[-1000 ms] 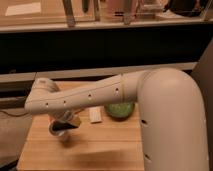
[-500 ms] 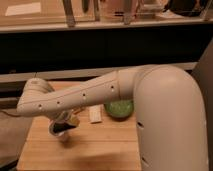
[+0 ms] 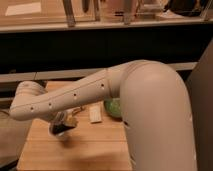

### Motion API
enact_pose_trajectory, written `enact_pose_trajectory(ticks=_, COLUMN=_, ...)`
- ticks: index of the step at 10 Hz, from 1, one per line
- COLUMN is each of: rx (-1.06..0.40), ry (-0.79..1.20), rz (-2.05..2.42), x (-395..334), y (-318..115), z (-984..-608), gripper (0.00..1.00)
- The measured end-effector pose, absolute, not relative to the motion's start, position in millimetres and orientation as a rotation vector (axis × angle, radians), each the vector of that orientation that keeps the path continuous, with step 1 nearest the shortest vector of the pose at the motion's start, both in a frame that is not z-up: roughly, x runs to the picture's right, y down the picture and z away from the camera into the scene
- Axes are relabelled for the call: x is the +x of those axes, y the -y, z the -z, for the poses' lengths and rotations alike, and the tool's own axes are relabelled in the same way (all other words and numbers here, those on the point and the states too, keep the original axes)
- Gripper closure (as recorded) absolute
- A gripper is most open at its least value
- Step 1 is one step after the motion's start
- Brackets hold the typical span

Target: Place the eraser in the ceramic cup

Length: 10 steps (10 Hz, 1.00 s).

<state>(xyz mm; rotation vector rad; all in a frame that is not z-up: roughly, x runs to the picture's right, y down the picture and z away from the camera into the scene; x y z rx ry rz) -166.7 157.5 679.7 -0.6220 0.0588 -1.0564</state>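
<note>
My gripper (image 3: 65, 125) hangs from the wrist of the long white arm, over the left part of the wooden table (image 3: 95, 150). Right under it stands the small white ceramic cup (image 3: 62, 135), mostly hidden by the gripper. A dark shape (image 3: 58, 129) sits at the cup's mouth against the gripper. It may be the black eraser, but I cannot tell whether it is held or lies in the cup.
A green bowl (image 3: 114, 107) stands at the table's right, partly behind my arm. A white flat rectangular piece (image 3: 95, 114) lies between bowl and gripper. My arm's large white shoulder (image 3: 155, 120) fills the right side. A dark counter front runs behind the table.
The wrist end of the arm has shifted slightly to the left. The gripper stays over the cup.
</note>
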Motion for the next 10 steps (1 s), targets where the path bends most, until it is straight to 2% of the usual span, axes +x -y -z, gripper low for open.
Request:
enact_pose_trajectory(ticks=5, rx=-0.638, ry=-0.074, rz=1.052, x=-162.1, y=-154.1, z=-683.1, gripper=0.96)
enact_pose_trajectory(ticks=10, rx=-0.688, ry=0.01, rz=1.013, x=-161.9, y=-148.1, z=-685.2, gripper=0.96)
